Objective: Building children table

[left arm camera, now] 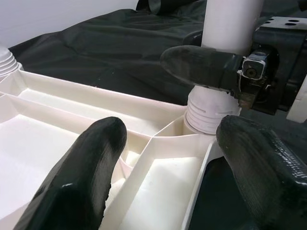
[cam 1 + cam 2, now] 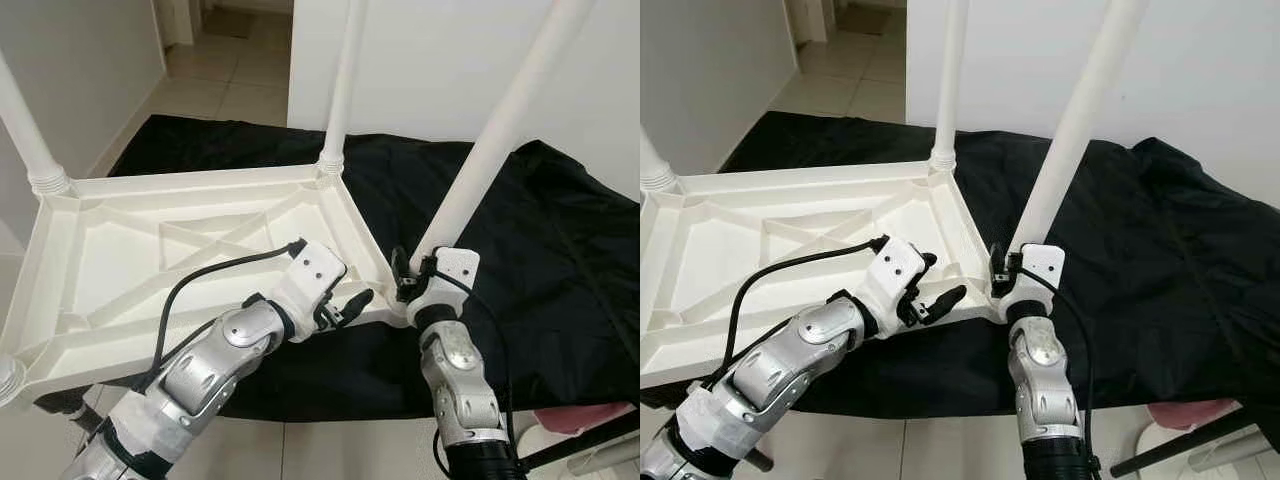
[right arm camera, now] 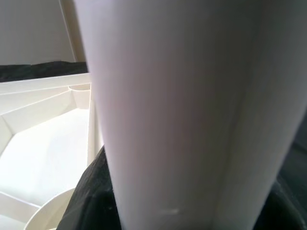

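The tall white plastic table leg (image 2: 500,130) nearest the right arm is running out past the top edge, so its upper end is not showing; the far white leg (image 2: 345,80) and the left white leg (image 2: 22,125) are being cut off the same way. The upturned white ribbed plastic tabletop (image 2: 130,260) is losing its near left corner to the frame's edge. The right gripper (image 2: 412,275) is showing its fingers beside its own white wrist housing, spread to either side of the leg. In the right wrist view, the leg is looming close and blurred.
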Tool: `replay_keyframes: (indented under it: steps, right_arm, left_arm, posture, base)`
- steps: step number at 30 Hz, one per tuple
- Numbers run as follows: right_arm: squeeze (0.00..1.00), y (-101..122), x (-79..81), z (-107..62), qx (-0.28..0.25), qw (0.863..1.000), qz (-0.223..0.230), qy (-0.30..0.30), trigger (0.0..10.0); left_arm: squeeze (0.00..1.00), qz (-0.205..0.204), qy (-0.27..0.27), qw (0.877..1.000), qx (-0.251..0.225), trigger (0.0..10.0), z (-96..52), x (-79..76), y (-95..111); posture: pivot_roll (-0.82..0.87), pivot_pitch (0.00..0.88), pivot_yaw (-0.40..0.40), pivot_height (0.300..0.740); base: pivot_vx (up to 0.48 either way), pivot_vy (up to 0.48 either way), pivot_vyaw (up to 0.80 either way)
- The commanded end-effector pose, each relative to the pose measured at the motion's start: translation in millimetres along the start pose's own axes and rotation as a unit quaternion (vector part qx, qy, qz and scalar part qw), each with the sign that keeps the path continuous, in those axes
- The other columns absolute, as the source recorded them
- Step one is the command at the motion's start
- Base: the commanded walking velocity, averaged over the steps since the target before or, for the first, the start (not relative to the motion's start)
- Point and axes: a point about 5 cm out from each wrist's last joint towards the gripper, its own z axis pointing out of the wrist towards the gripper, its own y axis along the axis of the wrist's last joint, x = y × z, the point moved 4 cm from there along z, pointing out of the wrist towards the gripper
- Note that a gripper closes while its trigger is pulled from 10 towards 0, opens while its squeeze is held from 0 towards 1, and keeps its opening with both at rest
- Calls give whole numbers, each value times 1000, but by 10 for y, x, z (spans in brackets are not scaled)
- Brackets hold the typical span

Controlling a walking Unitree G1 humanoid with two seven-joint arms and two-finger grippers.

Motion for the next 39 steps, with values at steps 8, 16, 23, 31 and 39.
replay_keyframes:
  steps: [8,16,23,31,39]
  right_arm:
    - [1000,-102,-111,-33,26,1000,-2,5,10000]
    - [0,-8,-127,-20,15,994,-32,104,10000]
    - [0,94,-99,-6,8,974,-39,221,10000]
    - [0,65,-62,30,22,948,-58,314,10000]
    - [0,6,-114,94,36,940,-75,330,5333]
  left_arm:
    - [0,1,-73,997,-2,10000,-3,-136,15]
    - [0,-1,-79,997,-4,10000,30,-153,15]
    - [0,1,-82,997,-3,10000,65,-135,31]
    - [0,7,-73,997,9,10000,30,-120,-15]
    - [0,15,-69,997,10,10000,14,-64,0]
  posture:
    - [-20,0,-99,740]
    - [-52,0,-82,740]
    - [-57,12,-68,740]
    - [-33,16,-56,740]
    - [-18,0,-49,740]
  base:
    - [0,0,0]
    - [0,0,0]
    - [0,0,0]
    - [0,0,0]
    - [0,0,0]
